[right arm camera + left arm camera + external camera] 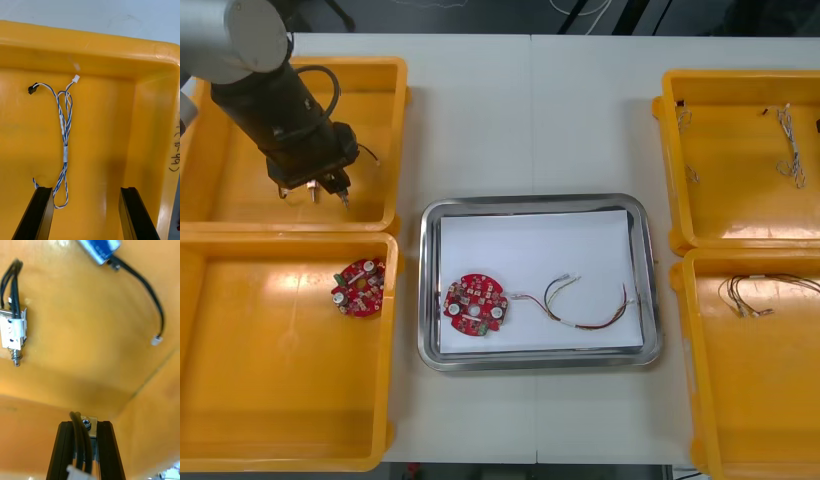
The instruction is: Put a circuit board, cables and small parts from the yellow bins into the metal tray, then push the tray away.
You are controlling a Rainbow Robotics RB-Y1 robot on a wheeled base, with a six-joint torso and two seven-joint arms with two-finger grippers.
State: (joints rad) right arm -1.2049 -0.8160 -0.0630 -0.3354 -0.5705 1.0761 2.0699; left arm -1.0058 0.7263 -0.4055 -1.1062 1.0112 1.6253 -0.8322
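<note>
Light table (480,120), four yellow bins on it, two each side.

Far left bin (220,190): the left arm reaches over it from the table's far left corner. The left gripper (315,188) hangs low near the wall that faces the near left bin (280,390).

Far right bin (740,190) and near right bin (760,400): thin cables in each, too small to tell the colours.

Metal tray (530,203) sits between the bins, white inside. In it lie a round red board (475,303), at the left end, and just beside it a red and yellow cable (580,305), curled. A second red board (360,287) lies in the near left bin.

Left wrist view: the left gripper (85,426) is clenched on a small metal part (89,423), its black leads running down between the fingers. Two loose metal parts (13,333) lie on the bin floor beyond, well apart, each with black leads.

Right wrist view: the right gripper (86,191) is released, fingers wide apart over a yellow bin floor. A blue and white cable (65,150) lies there, its lower loop just beside one finger (37,213).
</note>
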